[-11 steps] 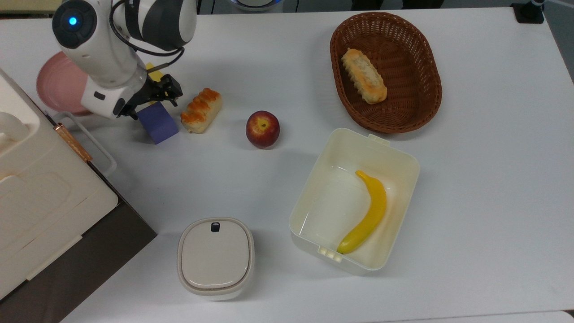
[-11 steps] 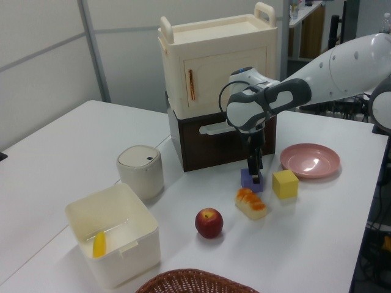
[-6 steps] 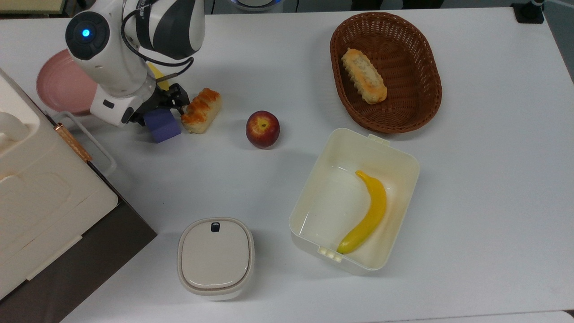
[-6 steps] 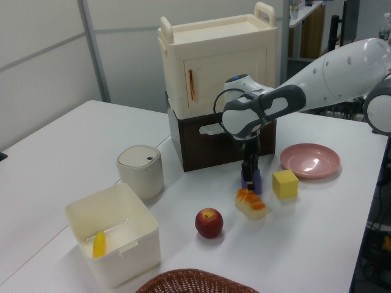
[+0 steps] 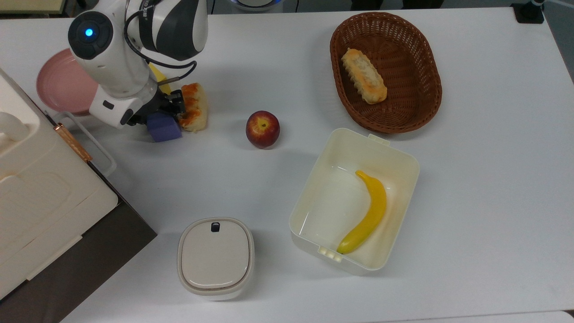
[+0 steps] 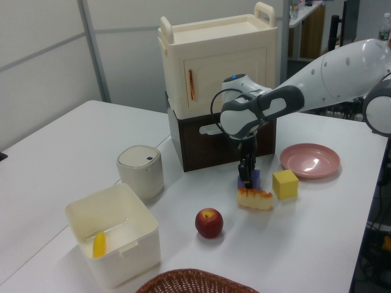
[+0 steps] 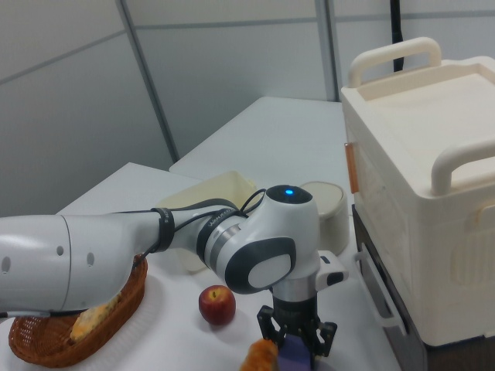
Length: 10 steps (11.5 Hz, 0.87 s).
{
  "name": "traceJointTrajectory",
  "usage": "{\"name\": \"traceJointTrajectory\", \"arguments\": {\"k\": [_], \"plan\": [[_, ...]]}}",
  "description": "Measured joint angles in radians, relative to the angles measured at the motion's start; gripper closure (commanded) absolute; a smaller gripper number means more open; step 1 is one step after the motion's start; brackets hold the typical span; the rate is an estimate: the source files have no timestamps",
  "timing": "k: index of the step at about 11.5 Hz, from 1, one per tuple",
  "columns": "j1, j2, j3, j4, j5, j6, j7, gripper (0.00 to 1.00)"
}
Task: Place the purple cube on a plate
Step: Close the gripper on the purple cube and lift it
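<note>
Gripper down on the purple cube

Your gripper (image 5: 167, 111) sits low over the purple cube (image 5: 164, 127) near the table's (image 5: 471, 179) far-left edge in the top view; can't tell whether the jaws are clamped. The bread roll (image 5: 194, 107) touches the cube, and the pink plate (image 5: 60, 85) sits near the corner.

On your table (image 5: 471, 188), in the top view, the small blue-violet cube (image 5: 164, 127) sits just left of the glazed bread roll (image 5: 193, 106). The round pink plate (image 5: 60, 85) lies farther left, the red apple (image 5: 263, 129) to the right, apart.
</note>
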Motion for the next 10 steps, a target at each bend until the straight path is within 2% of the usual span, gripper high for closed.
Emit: {"name": "traceJointTrajectory", "arguments": {"k": [5,10], "plan": [[-0.011,-0.067,-0.01,0.014,-0.022,-0.102,0.004,0.39],[-0.011,-0.076,-0.016,0.012,-0.037,-0.11,0.004,0.39]]}}
